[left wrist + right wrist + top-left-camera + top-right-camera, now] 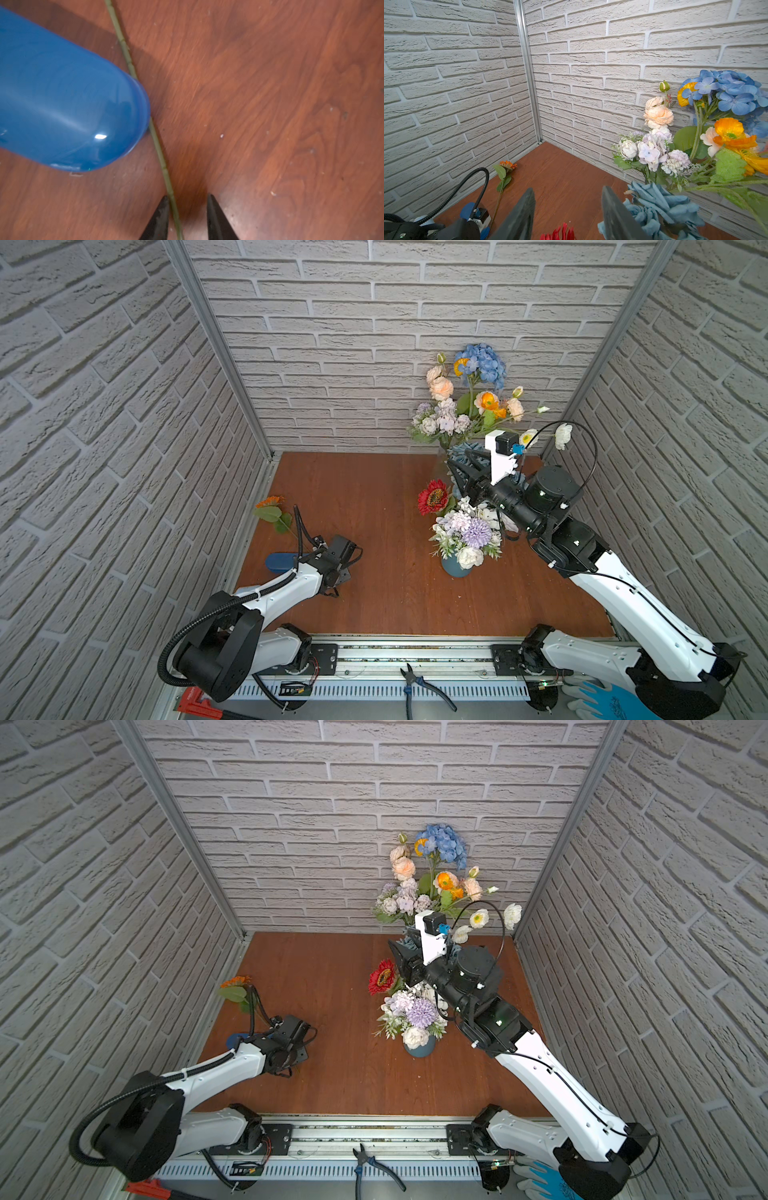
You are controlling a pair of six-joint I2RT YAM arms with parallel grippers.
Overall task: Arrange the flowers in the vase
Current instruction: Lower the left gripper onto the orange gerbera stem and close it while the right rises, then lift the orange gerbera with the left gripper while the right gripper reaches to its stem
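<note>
The left gripper is seen lowered onto the wooden desk near its left edge, jaws parted around the thin green stem of an orange daisy. One finger lies just beside the stem and the other stands clear of it, so nothing is yet clasped. The daisy's head is found lying flat toward the desk's far-left corner, and its stem is run past the rounded end of a glossy blue object. The right gripper is held above the desk's far-right part, jaws wide and empty, beside dusty-blue roses and over a red daisy. A tall bouquet of blue hydrangea, peach roses, orange poppies and lilac-white blooms is stood by the back wall, right of centre, its base hidden behind the right arm. A lilac-white bunch is kept in a small blue vase nearer the front.
</note>
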